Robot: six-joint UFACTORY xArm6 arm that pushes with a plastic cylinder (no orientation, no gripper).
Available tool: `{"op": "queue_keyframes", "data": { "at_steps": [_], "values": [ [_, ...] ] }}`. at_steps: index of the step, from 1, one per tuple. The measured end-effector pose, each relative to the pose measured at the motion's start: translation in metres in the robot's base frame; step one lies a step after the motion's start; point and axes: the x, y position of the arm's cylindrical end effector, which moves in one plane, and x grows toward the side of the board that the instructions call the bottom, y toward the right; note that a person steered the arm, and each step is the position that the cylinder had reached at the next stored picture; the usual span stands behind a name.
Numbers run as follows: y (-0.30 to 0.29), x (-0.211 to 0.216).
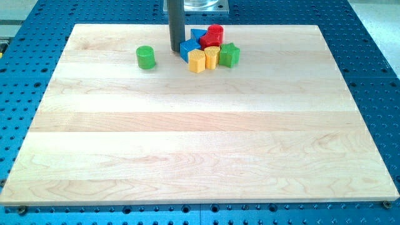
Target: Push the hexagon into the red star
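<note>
Our tip, a bare rod holding nothing, sits just left of yellow hexagon; red star, probably, lies up-right.

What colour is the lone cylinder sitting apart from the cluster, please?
Green; the cylinder shows clearly in the camera view.

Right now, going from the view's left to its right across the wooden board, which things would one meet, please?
green cylinder → my tip → blue block → yellow hexagon → second yellow block → green star. The red block and the rear blue block overlap these, so I leave them out.
</note>
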Motion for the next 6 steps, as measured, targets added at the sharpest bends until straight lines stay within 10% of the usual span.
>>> {"op": "queue_keyframes", "data": {
  "at_steps": [3,6],
  "values": [
    [-0.038,0.102],
    [0.043,0.091]
  ]
}}
